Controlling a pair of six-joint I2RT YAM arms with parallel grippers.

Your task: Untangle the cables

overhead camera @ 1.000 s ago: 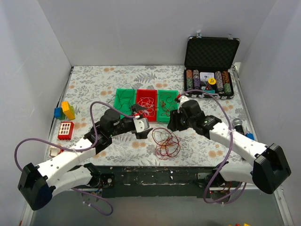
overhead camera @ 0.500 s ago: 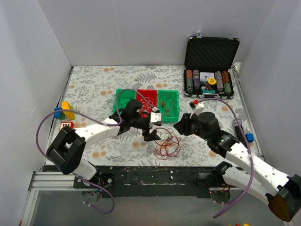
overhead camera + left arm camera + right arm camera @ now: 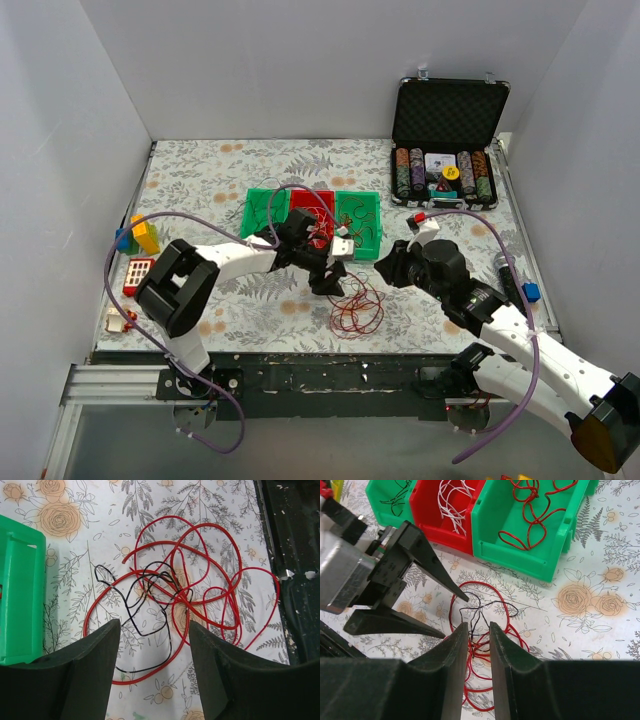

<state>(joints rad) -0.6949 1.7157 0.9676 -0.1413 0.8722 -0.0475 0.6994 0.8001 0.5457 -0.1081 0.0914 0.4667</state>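
Observation:
The cables, a loose tangle of red loops with one thin black strand [image 3: 355, 303], lie on the floral table near the front edge. In the left wrist view the tangle [image 3: 200, 585] lies just beyond my open, empty left gripper [image 3: 154, 625]. In the top view my left gripper [image 3: 335, 280] is at the tangle's upper left. My right gripper [image 3: 385, 268] hovers to its upper right. In the right wrist view the right gripper [image 3: 478, 625] holds nothing, its jaws only a narrow gap apart above the tangle [image 3: 485, 605]. The left gripper [image 3: 455, 617] shows there too.
Three bins stand behind the tangle: a green one with black wire [image 3: 382, 507], a red one with white wire [image 3: 427, 517], a green one with red wire [image 3: 492, 532]. An open poker chip case [image 3: 445, 150] is back right. Toy bricks [image 3: 140, 235] are at the left. The black table edge [image 3: 295, 580] is close.
My left arm has come down until its open gripper is at the tangle. My right gripper has moved only a little. The tangle has not moved.

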